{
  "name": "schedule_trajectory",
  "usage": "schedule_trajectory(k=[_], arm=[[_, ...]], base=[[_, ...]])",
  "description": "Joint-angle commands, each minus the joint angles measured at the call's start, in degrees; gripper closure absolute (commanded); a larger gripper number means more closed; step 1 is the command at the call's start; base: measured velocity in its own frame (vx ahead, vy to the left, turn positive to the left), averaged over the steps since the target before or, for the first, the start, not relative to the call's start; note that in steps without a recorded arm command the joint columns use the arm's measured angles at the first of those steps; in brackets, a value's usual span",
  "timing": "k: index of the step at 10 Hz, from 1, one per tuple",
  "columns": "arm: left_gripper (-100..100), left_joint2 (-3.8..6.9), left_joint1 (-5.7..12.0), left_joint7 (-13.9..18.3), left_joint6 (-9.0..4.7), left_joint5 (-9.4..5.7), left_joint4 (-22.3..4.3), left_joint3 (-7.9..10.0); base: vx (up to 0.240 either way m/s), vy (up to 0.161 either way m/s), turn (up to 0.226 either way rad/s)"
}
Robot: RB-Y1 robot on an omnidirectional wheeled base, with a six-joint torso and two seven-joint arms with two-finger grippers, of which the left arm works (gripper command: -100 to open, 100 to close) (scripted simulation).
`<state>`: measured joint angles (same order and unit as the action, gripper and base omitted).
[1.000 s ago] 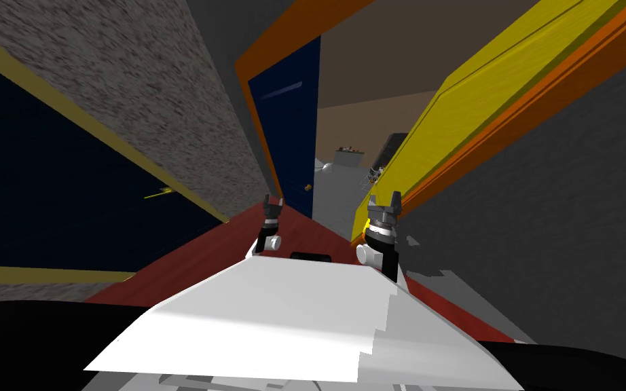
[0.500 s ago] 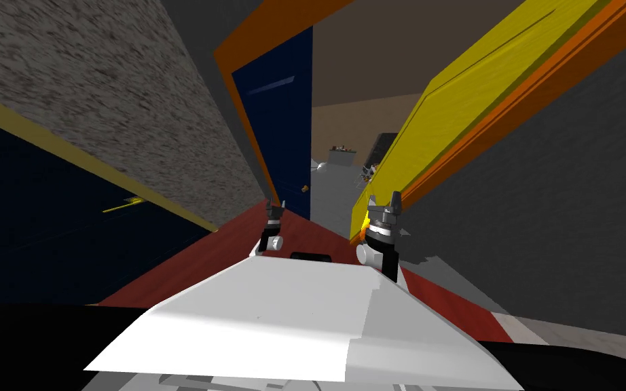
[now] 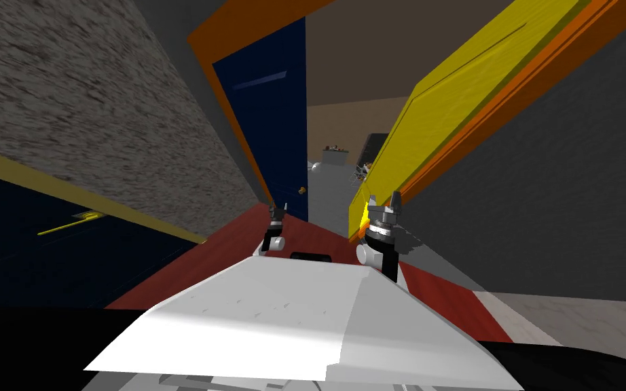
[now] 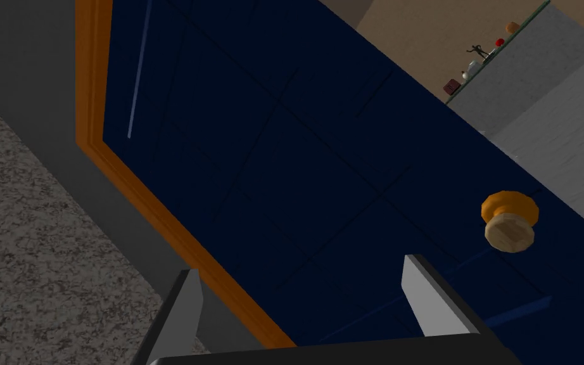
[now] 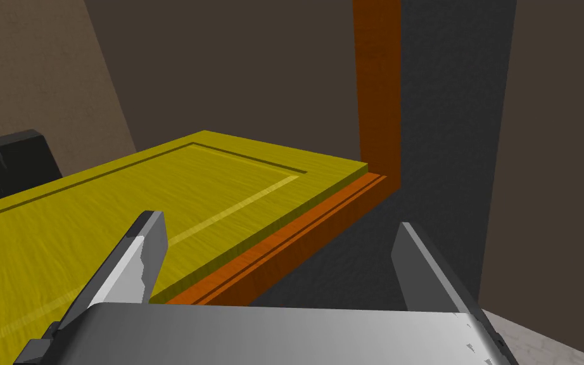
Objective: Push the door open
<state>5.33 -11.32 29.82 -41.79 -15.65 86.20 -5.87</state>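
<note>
— Since you have all three feeds up, what sits nearest?

— My two tools. The left tool point(image 4: 300, 266) has its fingers well apart with nothing between them. The right tool point(image 5: 278, 220) is spread the same way and empty, low beside the yellow door point(image 5: 126, 203) on my right. That door seems to lie along its orange trim point(image 5: 297, 253).

— Which door do you mean to push?

— My judgement is the navy door point(image 4: 322, 158), ahead and slightly to my left across the red floor point(image 3: 237, 251). The left arm is the nearer one, and its wrist camera looks onto the panel. The fingertips do not touch it; I read them as well short.

— How does it lie?

— Its long axis is upright; the lean in the head view is the camera's. It hangs from the orange frame point(image 4: 126, 184) on my left, and its free edge points away from me, into the room. The tool aims at the panel between that frame and the knob point(image 4: 508, 222). The knob is well beyond the finger on the free-edge side, apart from it.

— And past it?

— The door stands ajar. Beyond the free edge I see a grey table point(image 4: 538, 76) with small things along its top. A forward push on the knob side should swing the door wider, I think.
</note>
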Motion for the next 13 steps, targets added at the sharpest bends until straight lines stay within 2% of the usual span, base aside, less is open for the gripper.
schedule_trajectory(k=[1,13], arm=[[-100,-0.04,0.86,1.9,-0.48,-0.98,-2.4,-0.32],[-100,-1.21,5.91,14.1,-3.33,-7.73,-17.7,-2.85]], base=[[0.065,0.09,-0.17],[0.051,0.093,-0.165]])
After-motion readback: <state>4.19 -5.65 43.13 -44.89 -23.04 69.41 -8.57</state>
